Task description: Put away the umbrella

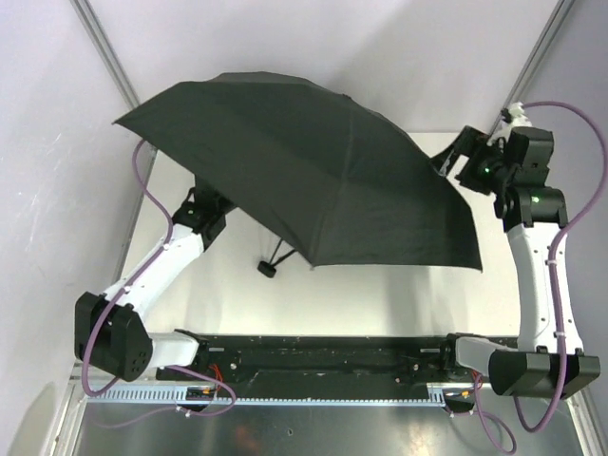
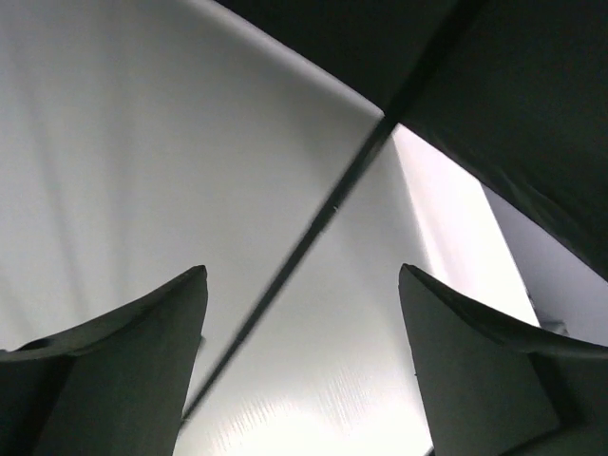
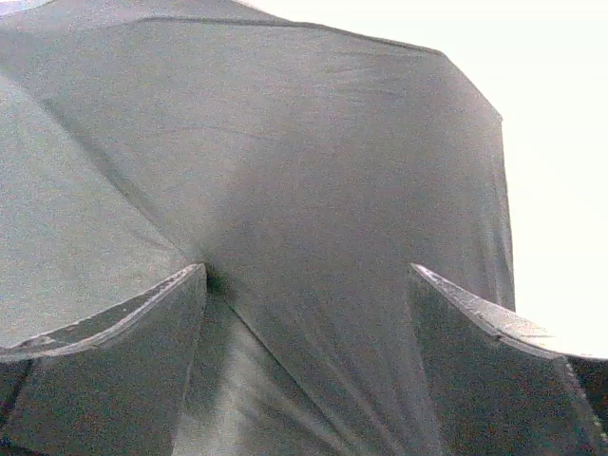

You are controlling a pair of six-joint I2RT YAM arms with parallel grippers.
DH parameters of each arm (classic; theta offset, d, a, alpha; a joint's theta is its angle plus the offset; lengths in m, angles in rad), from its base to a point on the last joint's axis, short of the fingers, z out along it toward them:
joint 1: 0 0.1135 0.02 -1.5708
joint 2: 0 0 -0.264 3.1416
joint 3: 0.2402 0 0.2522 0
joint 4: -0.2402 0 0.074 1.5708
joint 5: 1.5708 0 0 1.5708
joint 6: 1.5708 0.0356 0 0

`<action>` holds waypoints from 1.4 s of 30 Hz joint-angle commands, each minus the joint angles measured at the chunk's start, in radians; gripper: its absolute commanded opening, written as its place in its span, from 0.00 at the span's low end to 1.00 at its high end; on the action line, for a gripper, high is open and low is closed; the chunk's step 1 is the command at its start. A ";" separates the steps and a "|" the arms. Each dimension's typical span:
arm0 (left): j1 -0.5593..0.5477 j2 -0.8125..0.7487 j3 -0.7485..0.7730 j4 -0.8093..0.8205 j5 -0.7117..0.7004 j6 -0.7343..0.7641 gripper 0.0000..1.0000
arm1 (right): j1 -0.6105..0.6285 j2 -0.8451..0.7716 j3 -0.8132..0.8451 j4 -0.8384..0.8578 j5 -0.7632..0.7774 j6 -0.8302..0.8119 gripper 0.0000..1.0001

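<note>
- The umbrella (image 1: 313,171) is open. Its black canopy spreads over the far half of the white worktop (image 1: 380,294) and tilts so that the far-left edge stands higher than the near-right edge.
- A small black handle (image 1: 267,269) pokes out below the canopy's near edge, left of centre, over the worktop.
- The left arm (image 1: 161,266) reaches from the near-left corner under the left side of the canopy. From above, the fabric hides its wrist end.
- In the left wrist view, the left gripper (image 2: 302,275) is spread wide beneath the canopy. A thin dark shaft (image 2: 313,228) runs on a slant between its fingers (image 2: 123,370), with a gap showing on either side.
- The underside of the canopy fills the top right of that view.
- The right arm (image 1: 537,275) rises along the right edge of the worktop and bends inward, so its wrist end is at the canopy's right rim.
- The right gripper (image 3: 306,268) is also spread. Its fingers (image 3: 494,370) stand apart with the outer face of the fabric directly in front and bulging between them.
- Whether either finger presses the cloth cannot be told.
</note>
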 commanded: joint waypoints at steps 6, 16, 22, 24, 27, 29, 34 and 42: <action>-0.047 0.180 0.215 -0.022 0.076 0.132 0.89 | -0.053 -0.254 -0.014 -0.227 0.485 0.019 0.99; -0.137 0.424 0.359 -0.007 0.095 0.056 0.74 | 0.045 -0.378 0.046 -0.293 0.125 -0.032 0.99; -0.139 0.431 0.409 -0.007 0.104 -0.008 0.15 | 0.073 -0.444 0.098 -0.372 0.324 -0.127 0.99; -0.138 0.407 0.422 -0.007 0.102 -0.038 0.04 | 0.108 -0.446 0.146 -0.400 0.444 -0.160 0.99; -0.129 0.362 0.437 -0.006 0.111 -0.121 0.01 | 0.171 -0.434 0.229 -0.437 0.540 -0.196 0.99; -0.128 0.336 0.453 -0.006 0.121 -0.158 0.00 | 0.207 -0.442 0.263 -0.435 0.519 -0.219 0.99; -0.128 0.275 0.485 -0.005 0.172 -0.217 0.00 | 0.240 -0.488 0.103 -0.312 0.143 -0.233 0.99; -0.159 0.203 0.463 0.038 0.273 -0.269 0.00 | 0.388 -0.392 -0.348 0.168 -0.304 0.130 0.93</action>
